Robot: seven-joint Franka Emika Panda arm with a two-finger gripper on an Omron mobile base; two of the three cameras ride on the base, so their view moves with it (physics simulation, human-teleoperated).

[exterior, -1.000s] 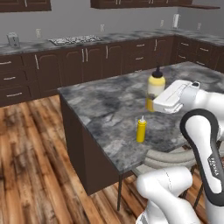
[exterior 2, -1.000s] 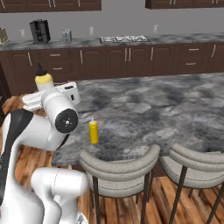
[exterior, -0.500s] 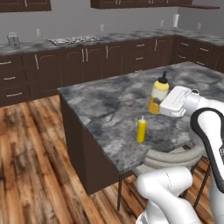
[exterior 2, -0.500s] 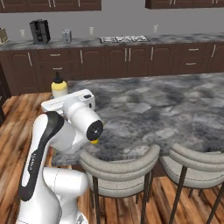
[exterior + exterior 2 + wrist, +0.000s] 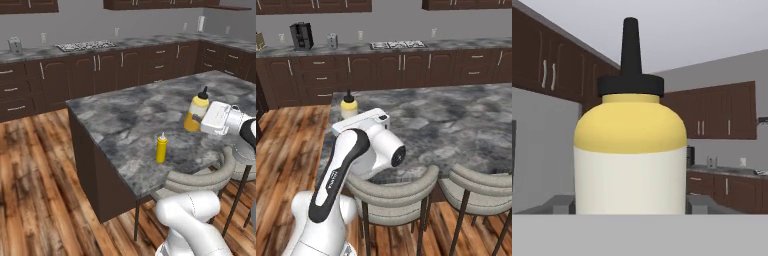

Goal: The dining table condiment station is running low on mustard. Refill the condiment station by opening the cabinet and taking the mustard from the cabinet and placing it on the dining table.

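The gripper [image 5: 199, 119] clasps the mustard [image 5: 196, 112] by its lower body, upright directly ahead of the fingers, so it can stand on the dining table [image 5: 130, 120]; it looks just above or touching the stone, hard to tell.

Wood floor [image 5: 35, 175], dark base cabinets [image 5: 100, 70]

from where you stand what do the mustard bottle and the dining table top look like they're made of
Mustard bottle: looks like smooth matte plastic, a yellow shoulder over a paler body, with a dark pointed cap, probably plastic too. Dining table: the top looks like polished grey stone, going by its mottled veining; the base looks like dark brown wood.
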